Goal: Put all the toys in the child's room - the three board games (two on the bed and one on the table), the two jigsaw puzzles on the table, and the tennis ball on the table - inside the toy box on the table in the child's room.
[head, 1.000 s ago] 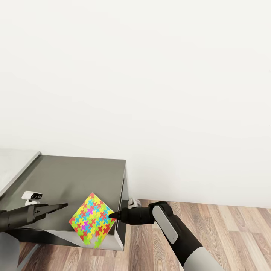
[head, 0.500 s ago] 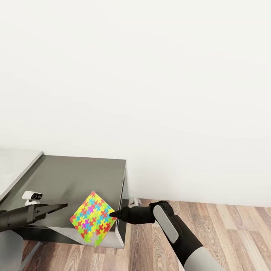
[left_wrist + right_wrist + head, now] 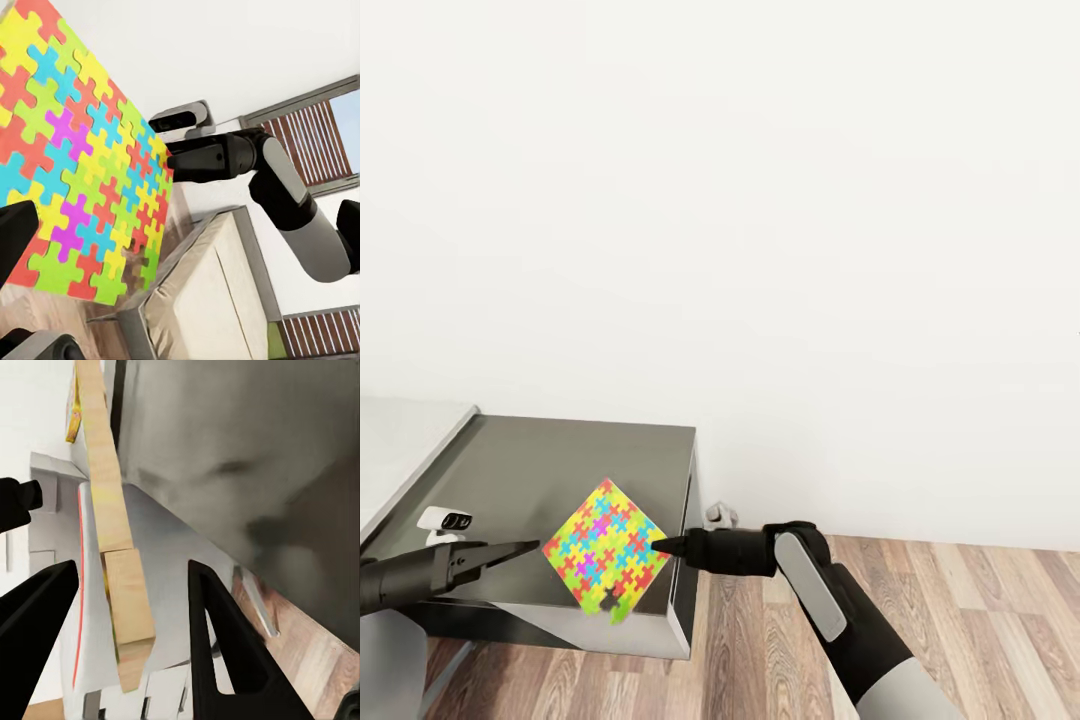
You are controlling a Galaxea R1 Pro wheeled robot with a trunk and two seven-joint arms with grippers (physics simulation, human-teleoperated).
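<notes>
Puzzle (image 3: 607,549) now sits higher above the table (image 3: 560,460) edge than a second ago, so we read a lift toward the box. Right claw (image 3: 665,545) grips its corner, fingers partly closed; left claw (image 3: 525,547) beside it, grip unclear.

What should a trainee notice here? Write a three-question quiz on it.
1. True or false: the right gripper has its fingers spread.
2. In the head view, the jigsaw puzzle shows against: A) a bed, B) the dark section of the table, C) a toy box.
3. Fill in: the floor is made of ____ planks.
Key: 1 false; 2 B; 3 wood.
</notes>
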